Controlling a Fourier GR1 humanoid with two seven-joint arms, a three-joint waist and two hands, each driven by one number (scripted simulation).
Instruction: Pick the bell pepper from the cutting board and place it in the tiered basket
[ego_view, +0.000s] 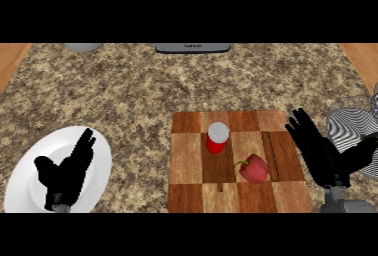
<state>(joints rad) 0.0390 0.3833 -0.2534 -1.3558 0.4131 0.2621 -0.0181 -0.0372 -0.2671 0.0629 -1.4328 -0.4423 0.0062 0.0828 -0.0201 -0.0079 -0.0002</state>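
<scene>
Head view, looking steeply down: a speckled tabletop (140, 85) of brown and beige stone pattern filled the scene, with strips of pale wood (13, 57) showing at its far left and far right corners. At the far edge sat a rounded grey object (83, 47) and a flat dark-grey item (192, 48), both cut off by the view.

At left, a smooth white round plate (100, 150) lay on the tabletop. The left hand (66, 170) showed above it, fingers straight and pointing away and slightly right, thumb out to the left, nothing in its hold.

At centre lay a rectangular cutting board (188, 155), a chequer of light and dark wood blocks with a dark groove running near its right side. A red cylindrical can (217, 139) with a pale round top stood upright on the board's middle. The bell pepper (255, 170), glossy red and lobed, rested on the board just near and right of the can, apart from it, beside the groove. Its green stem pointed toward the view's left, and its body looked a little longer from far to near than across.

The right hand (325, 160) hung over the board's right edge, just right of the pepper and not touching it, fingers stretched flat and pointing away, thumb spread right, holding nothing. Partly behind it, at the right edge, stood the tiered basket (353, 125), a rounded mesh of fine dark and light wire.
</scene>
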